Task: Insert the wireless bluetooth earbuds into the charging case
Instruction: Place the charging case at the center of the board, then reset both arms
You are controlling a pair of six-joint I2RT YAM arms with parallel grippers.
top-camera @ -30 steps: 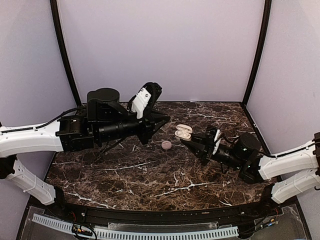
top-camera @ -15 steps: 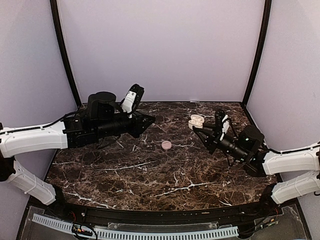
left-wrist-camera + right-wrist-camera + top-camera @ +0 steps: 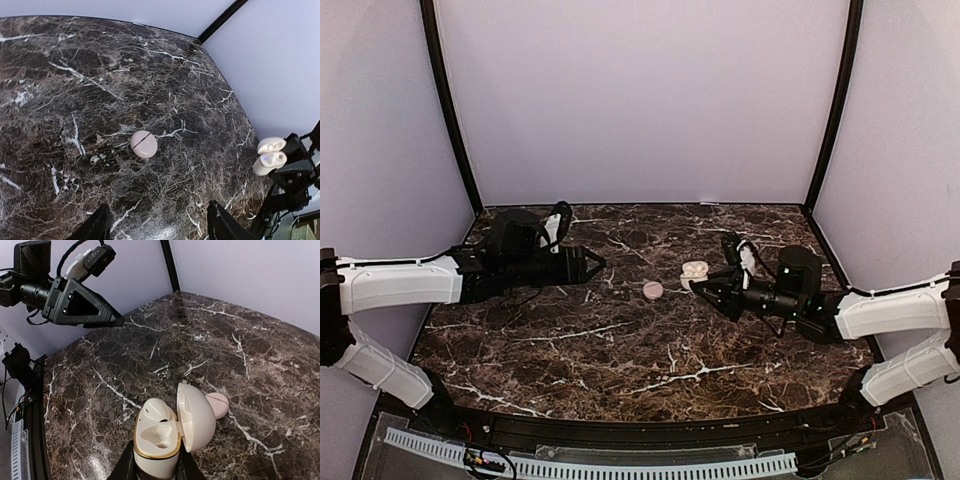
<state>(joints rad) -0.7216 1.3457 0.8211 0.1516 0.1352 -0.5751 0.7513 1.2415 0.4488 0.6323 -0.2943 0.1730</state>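
The white charging case (image 3: 156, 450) with a gold rim is open, its lid (image 3: 197, 415) swung to the right. My right gripper (image 3: 156, 462) is shut on its lower body and holds it well above the marble. One white earbud (image 3: 158, 411) sits in the far socket; the near socket (image 3: 159, 433) is empty. In the top view the case (image 3: 695, 270) hangs right of centre. My left gripper (image 3: 596, 262) is well above the left of the table, well apart from the case. Its fingers (image 3: 99, 226) are open with only marble between them.
A small round pink case (image 3: 653, 290), shut, lies on the marble table (image 3: 620, 350) between the two grippers, also seen as the pink case (image 3: 144, 144) ahead of my left fingers. Purple walls and black corner posts (image 3: 450, 110) close in the back and sides.
The left arm has drawn back to the left and dropped lower, and its jaws have opened. The right gripper carried the open case back to the right, then down towards the pink case.
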